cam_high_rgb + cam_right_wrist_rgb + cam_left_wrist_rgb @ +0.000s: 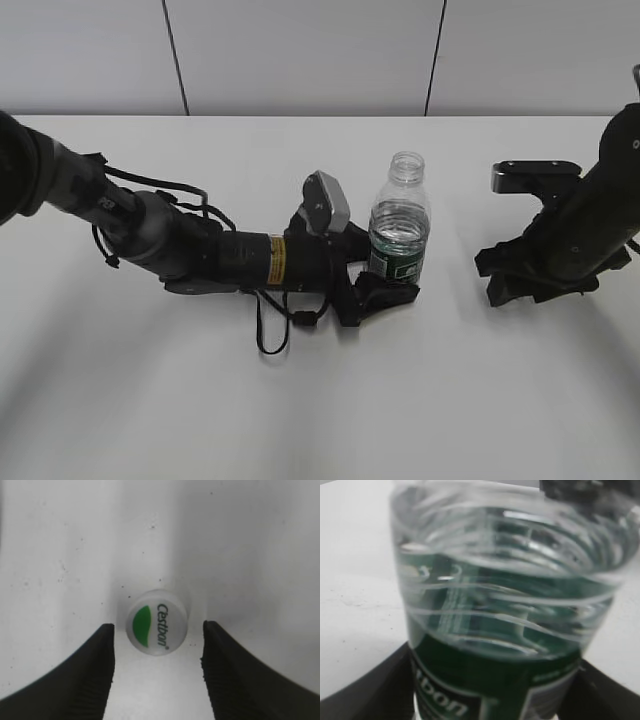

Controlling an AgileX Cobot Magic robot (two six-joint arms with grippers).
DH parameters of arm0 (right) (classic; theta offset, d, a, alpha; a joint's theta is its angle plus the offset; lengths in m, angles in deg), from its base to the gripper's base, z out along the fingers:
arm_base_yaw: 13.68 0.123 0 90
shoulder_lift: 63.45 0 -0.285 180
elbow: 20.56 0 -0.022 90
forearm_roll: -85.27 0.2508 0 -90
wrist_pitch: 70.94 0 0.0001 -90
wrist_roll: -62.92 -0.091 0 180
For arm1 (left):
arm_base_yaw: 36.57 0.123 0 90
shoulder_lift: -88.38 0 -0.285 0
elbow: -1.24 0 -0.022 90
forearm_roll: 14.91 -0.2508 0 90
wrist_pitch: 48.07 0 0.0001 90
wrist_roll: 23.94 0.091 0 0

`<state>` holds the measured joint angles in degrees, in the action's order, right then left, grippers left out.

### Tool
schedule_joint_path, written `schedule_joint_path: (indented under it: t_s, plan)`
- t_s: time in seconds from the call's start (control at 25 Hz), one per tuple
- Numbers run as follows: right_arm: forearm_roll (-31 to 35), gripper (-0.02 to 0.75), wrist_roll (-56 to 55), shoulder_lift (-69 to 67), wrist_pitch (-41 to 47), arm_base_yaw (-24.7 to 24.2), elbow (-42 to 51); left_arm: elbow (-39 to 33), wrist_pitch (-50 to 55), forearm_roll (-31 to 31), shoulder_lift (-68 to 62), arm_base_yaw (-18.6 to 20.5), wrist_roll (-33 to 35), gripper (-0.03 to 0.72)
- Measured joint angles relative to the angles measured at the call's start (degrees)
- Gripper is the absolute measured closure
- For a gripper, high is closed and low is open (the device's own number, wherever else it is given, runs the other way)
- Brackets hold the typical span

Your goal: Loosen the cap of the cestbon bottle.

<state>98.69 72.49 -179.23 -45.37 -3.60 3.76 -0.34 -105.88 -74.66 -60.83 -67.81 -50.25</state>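
The cestbon bottle point(398, 225) stands upright on the white table with its neck open and no cap on it. My left gripper point(388, 290) is shut on its lower part at the dark green label. The left wrist view shows the bottle point(500, 605) filling the frame between the two jaws point(490, 700). The white cap point(156, 622), with a green patch and lettering, lies top up on the table. My right gripper point(157, 627) is open just above it, one finger on each side, not touching it. In the exterior view the cap is hidden by my right gripper point(535, 280).
The white table point(320, 400) reaches back to a grey panelled wall. The left arm with its cables point(200, 250) lies low across the table's left half. The right arm point(590, 220) stands at the right edge.
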Motion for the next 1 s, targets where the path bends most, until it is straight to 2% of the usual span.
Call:
schedule_joint_path:
  t_s: [0.16,0.4,0.72,1.0]
  plan:
    - [0.0,0.307,0.06,1.88,1.29,0.0,0.0,-0.1,1.74,-0.98,-0.02,-0.05,-0.1,0.07]
    - [0.0,0.307,0.47,5.59,2.11,0.0,0.0,-0.1,5.61,-5.09,2.14,-0.05,-3.57,0.057]
    - [0.0,0.307,0.7,9.04,3.52,0.0,0.0,-0.24,12.27,-18.03,7.56,1.72,-13.14,0.055]
    - [0.0,0.307,0.75,12.26,5.36,0.0,0.0,-0.24,17.98,-32.54,15.02,3.81,-26.7,0.055]
